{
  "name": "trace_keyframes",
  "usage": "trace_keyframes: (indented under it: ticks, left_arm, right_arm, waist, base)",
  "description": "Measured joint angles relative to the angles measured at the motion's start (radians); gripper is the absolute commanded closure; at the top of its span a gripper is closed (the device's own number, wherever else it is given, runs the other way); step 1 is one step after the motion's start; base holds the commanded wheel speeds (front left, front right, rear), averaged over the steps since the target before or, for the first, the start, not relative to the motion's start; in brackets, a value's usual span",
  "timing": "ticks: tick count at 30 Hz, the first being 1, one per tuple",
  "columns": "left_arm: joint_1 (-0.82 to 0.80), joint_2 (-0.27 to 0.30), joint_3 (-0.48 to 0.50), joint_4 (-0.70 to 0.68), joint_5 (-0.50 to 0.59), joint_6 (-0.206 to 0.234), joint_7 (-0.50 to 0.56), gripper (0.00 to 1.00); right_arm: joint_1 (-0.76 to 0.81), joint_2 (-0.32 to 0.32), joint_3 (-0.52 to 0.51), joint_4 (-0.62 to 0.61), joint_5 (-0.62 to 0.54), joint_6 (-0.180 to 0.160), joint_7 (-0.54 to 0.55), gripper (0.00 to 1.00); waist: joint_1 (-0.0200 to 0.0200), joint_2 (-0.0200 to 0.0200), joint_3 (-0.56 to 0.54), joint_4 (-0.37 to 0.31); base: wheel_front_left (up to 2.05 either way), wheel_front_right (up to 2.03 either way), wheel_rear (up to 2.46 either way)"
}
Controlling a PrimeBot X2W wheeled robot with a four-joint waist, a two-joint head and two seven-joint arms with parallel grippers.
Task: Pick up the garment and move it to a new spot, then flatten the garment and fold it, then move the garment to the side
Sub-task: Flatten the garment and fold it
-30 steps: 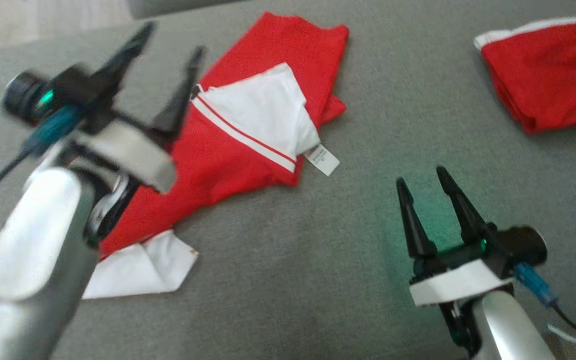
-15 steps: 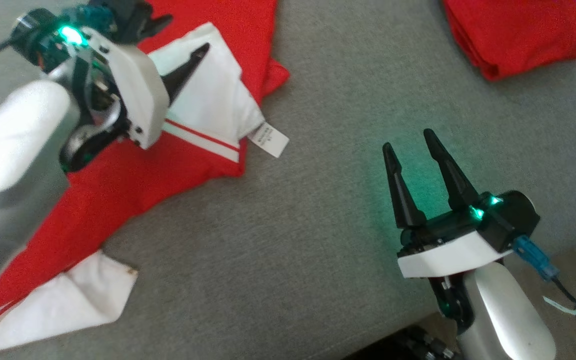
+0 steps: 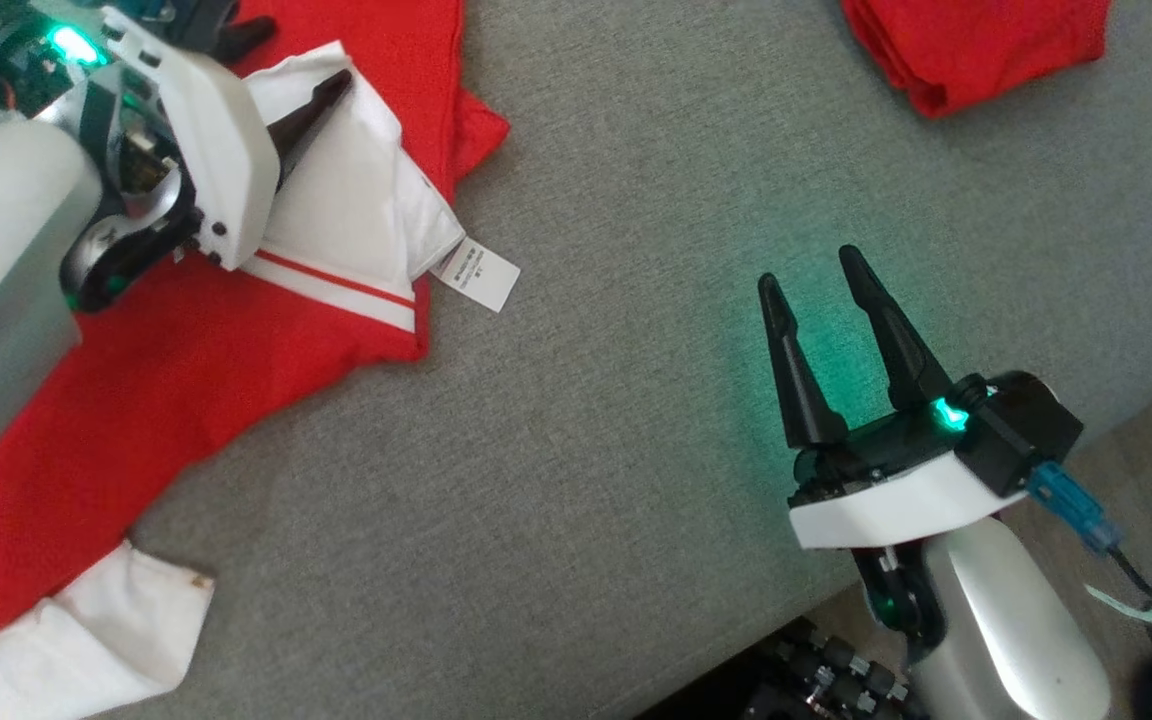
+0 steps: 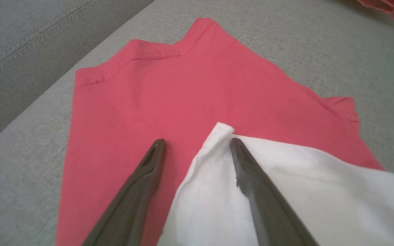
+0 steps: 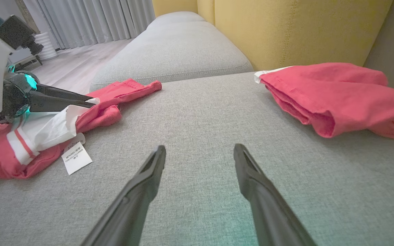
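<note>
Garment (image 4: pixel 183 85) lies beneath the spread left tool (image 4: pixel 197 141).

I see the garment (image 3: pixel 166 370) as matt red-and-white cloth, its label (image 3: pixel 477 274) smooth and papery, the sofa (image 3: pixel 586 420) a coarse grey weave. The right end effector (image 3: pixel 811 270) has matt dark plastic-looking fingers (image 3: pixel 794 370).

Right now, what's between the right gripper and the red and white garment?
Bare grey cushion, the head view shows; only the garment's white tag pokes toward the right gripper.
</note>
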Motion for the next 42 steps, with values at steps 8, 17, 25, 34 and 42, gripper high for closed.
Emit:
trace_keyframes:
  ticks: [8, 17, 25, 34, 42]
  left_arm:
    - [-0.058, 0.01, -0.101, -0.041, -0.012, 0.0, -0.051, 1.0]
    - [-0.122, 0.007, -0.131, -0.119, 0.016, 0.0, -0.187, 1.0]
    - [-0.146, 0.007, -0.126, -0.226, 0.059, 0.002, -0.394, 1.0]
    - [-0.115, -0.005, -0.11, -0.304, 0.061, 0.009, -0.493, 1.0]
    - [-0.075, -0.012, -0.139, -0.449, 0.079, 0.007, -0.474, 1.0]
  right_arm:
    - [-0.003, 0.0, -0.003, -0.001, 0.0, 0.0, 0.0, 0.0]
    - [-0.042, 0.0, -0.032, -0.019, -0.041, 0.0, 0.0, 0.0]
    - [-0.258, -0.106, -0.04, 0.123, -0.107, 0.0, 0.0, 0.0]
    - [-0.435, -0.239, -0.021, 0.344, -0.095, 0.0, 0.0, 0.0]
    - [-0.418, -0.2, -0.014, 0.322, -0.062, 0.0, 0.0, 0.0]
  waist:
    - [0.0, 0.0, 0.013, 0.018]
    - [0.0001, 0.0, 0.016, 0.085]
    - [0.0001, 0.0, -0.006, 0.247]
    - [0.0001, 0.0, -0.038, 0.431]
    - [0.0001, 0.0, -0.058, 0.416]
  base:
    - [0.0, 0.0, 0.0]
    - [0.0, 0.0, 0.0]
    - [0.0, 0.0, 0.0]
    - [0.0, 0.0, 0.0]
    - [0.0, 0.0, 0.0]
